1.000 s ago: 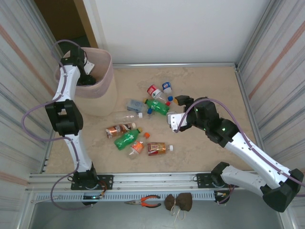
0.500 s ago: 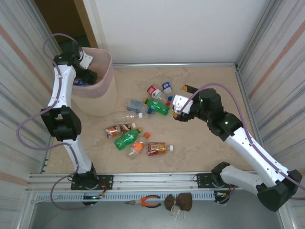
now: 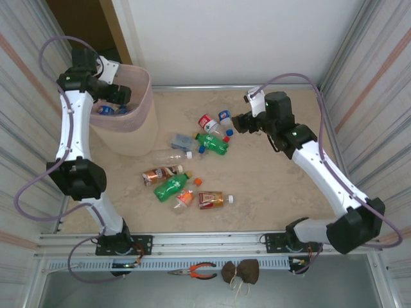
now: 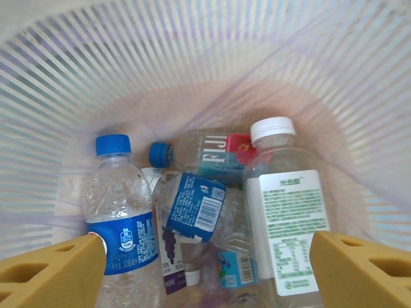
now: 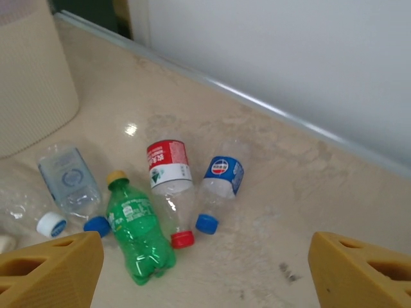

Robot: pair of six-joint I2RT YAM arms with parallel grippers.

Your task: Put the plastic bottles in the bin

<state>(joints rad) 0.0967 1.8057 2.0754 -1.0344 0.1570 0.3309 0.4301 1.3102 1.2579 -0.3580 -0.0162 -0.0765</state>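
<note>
- We place the step at the hand-over between drop-off and next pick: the left gripper [image 4: 205, 277] hangs over the bin [image 4: 192, 51], fingers wide apart and holding nothing
- Several plastic bottles [image 4: 282, 212] lie inside the bin; roughly nine more lie on the table [image 3: 276, 186] to its right
- The right gripper [image 5: 205, 276] hovers above the far cluster, fingers fully spread and empty
- Next move, in our judgement: lower it and close across one body. The blue-labelled bottle [image 5: 221, 186] sits outermost, just beside the red-labelled bottle [image 5: 170, 176] and near the green bottle [image 5: 138, 234]
- The table is smooth, glossy beige stone pattern, so bottles may roll; a white back wall [image 3: 244, 38] and ribbed side panels [image 3: 372, 58] enclose it
</note>
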